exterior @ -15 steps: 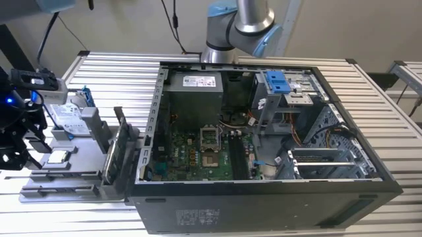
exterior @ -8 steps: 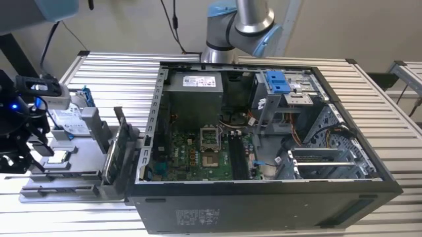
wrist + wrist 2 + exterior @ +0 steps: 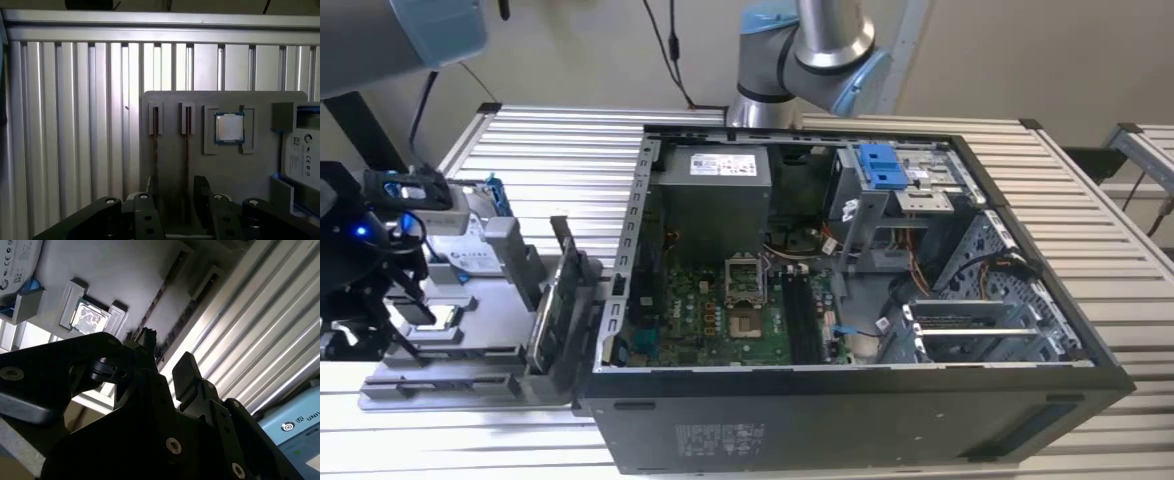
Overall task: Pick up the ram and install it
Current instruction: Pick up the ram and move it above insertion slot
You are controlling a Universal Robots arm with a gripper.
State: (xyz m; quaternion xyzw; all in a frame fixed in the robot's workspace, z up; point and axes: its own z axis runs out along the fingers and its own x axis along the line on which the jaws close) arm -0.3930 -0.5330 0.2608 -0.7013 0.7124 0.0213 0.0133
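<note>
Fingers [image 3: 201, 187]: spread, holding nothing.
Ram [image 3: 187, 145]: thin dark stick, on edge in a tray [image 3: 227, 170] slot, roughly between the fingers; 1 more stands beside it.
Grip: I'd centre first, then squeeze the flat faces squarely.
Tray: matte grey, blocky.
Bench [image 3: 75, 125]: ribbed metal slats.

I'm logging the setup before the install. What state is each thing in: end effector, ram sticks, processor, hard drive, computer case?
End effector: open, empty, near the holder.
Processor: flat in its holder recess.
Ram beside the processor: on edge in its holder slot, not gripped.
Other ram: on edge in its slot, not gripped.
Hard drive: resting in the holder, label showing.
Computer case: side open, lying on the table.
</note>
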